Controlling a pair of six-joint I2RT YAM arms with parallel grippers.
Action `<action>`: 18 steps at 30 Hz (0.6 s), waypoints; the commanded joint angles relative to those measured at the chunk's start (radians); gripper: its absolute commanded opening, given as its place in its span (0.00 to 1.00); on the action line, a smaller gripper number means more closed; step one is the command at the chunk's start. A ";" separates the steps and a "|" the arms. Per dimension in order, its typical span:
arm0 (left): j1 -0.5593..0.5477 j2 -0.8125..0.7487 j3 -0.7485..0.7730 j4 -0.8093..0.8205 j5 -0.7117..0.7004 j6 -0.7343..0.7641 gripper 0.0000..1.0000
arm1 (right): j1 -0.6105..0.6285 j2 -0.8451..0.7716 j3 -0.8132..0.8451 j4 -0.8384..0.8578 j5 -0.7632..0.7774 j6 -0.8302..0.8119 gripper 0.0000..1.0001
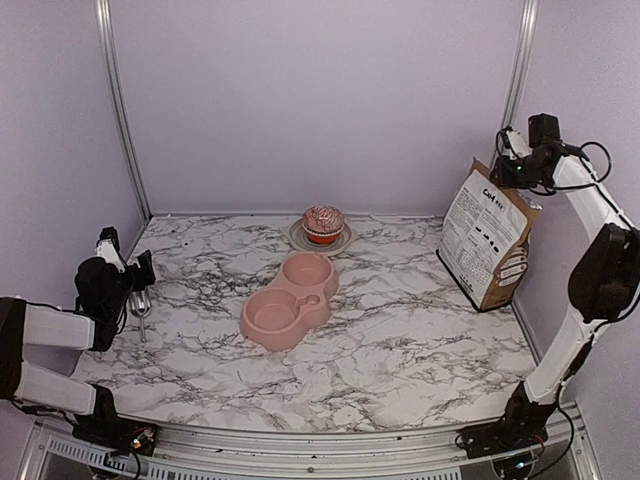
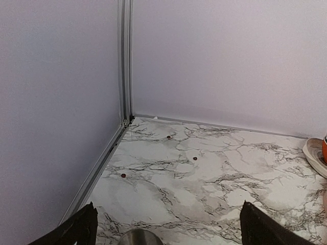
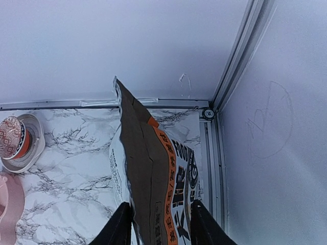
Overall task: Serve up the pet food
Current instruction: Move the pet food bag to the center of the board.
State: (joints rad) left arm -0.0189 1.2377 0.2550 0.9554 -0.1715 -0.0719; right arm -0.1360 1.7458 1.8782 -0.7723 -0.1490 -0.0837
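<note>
My right jaws stand narrow astride the top edge of the paper bag (image 3: pixel 153 168), one finger (image 3: pixel 118 229) on the plain brown side and the other on the printed face. The wrist view puts both right at the paper, but I cannot tell whether they are pinching it or only bracketing it. My left jaws are wide and hold nothing, poised over a small metal scoop (image 1: pixel 140 312) that rests on the surface well left of the pink double bowl (image 1: pixel 287 305). The bag stands upright well right of the bowl, hard by the side wall, its mouth folded to a crease. Just behind the bowl sits a cupcake (image 1: pixel 323 222) on a small plate (image 1: pixel 298 238). Both wells of the bowl look bare. The only pet food (image 2: pixel 194 158) I can see is a few stray pellets on the surface, far left of the bowl and behind it; the bulk, I judge, is hidden inside the bag. I expect the kibble to be light, hard and free-running, so it will pour in a rush and bounce or roll. The bag is thin paper: it will crumple, and its load will sag and shift when tipped. I would take it at the creased top, where the layers double, since a single wall could tear or slip.
</note>
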 commanded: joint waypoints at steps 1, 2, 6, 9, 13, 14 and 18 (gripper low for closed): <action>-0.002 0.002 0.023 -0.015 0.015 0.000 0.98 | -0.003 0.001 0.005 -0.020 0.013 -0.012 0.35; -0.002 0.002 0.023 -0.015 0.015 0.000 0.98 | -0.001 0.001 0.004 -0.023 0.016 -0.013 0.34; -0.001 0.004 0.023 -0.017 0.017 0.000 0.98 | 0.010 0.004 0.005 -0.038 0.013 -0.025 0.32; -0.002 0.002 0.024 -0.017 0.022 0.001 0.98 | 0.023 0.016 0.015 -0.063 0.009 -0.034 0.32; -0.002 -0.004 0.021 -0.018 0.041 0.004 0.98 | 0.039 0.041 0.034 -0.094 -0.007 -0.046 0.24; -0.003 -0.006 0.021 -0.018 0.048 0.006 0.98 | 0.044 0.046 0.038 -0.100 -0.009 -0.047 0.20; -0.009 -0.021 0.021 -0.020 0.092 0.013 0.98 | 0.065 0.054 0.058 -0.120 0.001 -0.048 0.08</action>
State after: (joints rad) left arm -0.0200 1.2373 0.2554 0.9546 -0.1337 -0.0696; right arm -0.0986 1.7725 1.8961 -0.8352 -0.1501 -0.1234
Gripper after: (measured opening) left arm 0.978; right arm 0.117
